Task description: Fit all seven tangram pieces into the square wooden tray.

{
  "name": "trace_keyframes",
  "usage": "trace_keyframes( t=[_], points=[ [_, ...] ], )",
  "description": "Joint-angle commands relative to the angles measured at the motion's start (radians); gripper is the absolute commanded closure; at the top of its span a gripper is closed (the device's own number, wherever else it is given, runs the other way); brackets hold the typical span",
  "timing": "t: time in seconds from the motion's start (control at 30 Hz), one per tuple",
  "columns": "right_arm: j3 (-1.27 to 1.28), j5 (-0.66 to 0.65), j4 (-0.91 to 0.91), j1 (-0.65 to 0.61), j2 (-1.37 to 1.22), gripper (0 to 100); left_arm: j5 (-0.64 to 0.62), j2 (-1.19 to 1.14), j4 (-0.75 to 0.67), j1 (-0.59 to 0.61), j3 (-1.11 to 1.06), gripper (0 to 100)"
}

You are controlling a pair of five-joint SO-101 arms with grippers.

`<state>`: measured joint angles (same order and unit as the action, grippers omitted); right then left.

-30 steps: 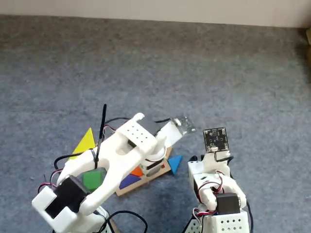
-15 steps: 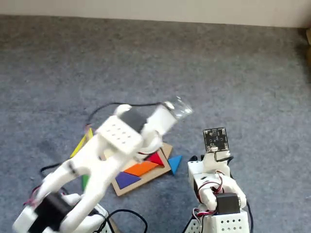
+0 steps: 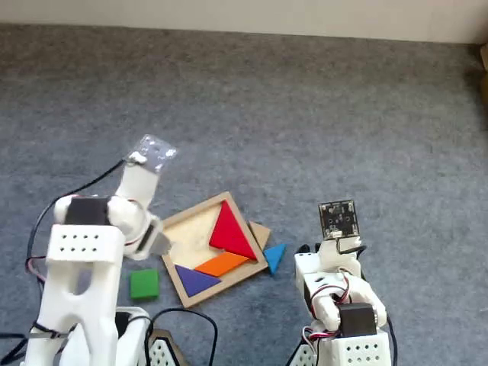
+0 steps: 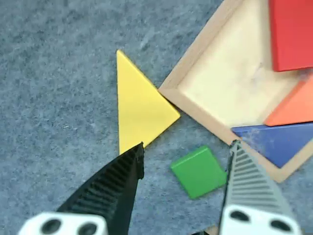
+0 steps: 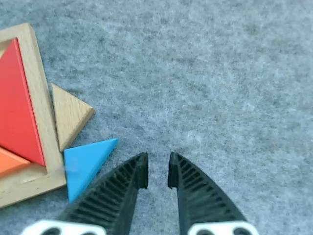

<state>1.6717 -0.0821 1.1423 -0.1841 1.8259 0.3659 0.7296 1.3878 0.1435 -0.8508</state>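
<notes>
Our left arm [image 3: 80, 244] swung off the tray [image 3: 194, 211]. Its fingers [image 4: 120, 183] hang wide open, empty, over the yellow triangle [image 4: 139, 106] and green square [image 4: 198, 171] beside it. Grabbing one, we might bump the other.

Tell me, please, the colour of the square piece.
The square piece is green, clearest in left wrist view.

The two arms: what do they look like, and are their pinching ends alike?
Both are white plastic shells with black motor blocks. The left arm has rows of small holes and loose black cables. The right arm carries a small black circuit board. The left tool pairs a black ribbed finger with a grey one; the right tool has two black.
</notes>
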Motion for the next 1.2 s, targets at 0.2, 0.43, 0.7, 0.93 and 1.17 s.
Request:
trace_keyframes(
  t=[0.2, 0.43, 0.7, 0.93, 1.17],
  points=[
    [0.097, 0.005, -0.016, 0.012, 0.01, 92.2, 0.216, -0.203, -0.273, 0.17, -0.068, 72],
    [0.097, 0.005, -0.018, 0.012, 0.01, 92.2, 0.252, -0.412, -0.344, 0.168, 0.012, 72],
    [0.097, 0.005, -0.018, 0.012, 0.01, 92.2, 0.247, -0.607, -0.362, 0.166, 0.131, 73],
    [0.097, 0.005, -0.018, 0.012, 0.01, 92.2, 0.245, -0.657, -0.356, 0.16, 0.168, 73],
    [0.097, 0.005, -0.018, 0.012, 0.01, 92.2, 0.161, -0.665, -0.354, 0.085, 0.166, 73]
  ],
)
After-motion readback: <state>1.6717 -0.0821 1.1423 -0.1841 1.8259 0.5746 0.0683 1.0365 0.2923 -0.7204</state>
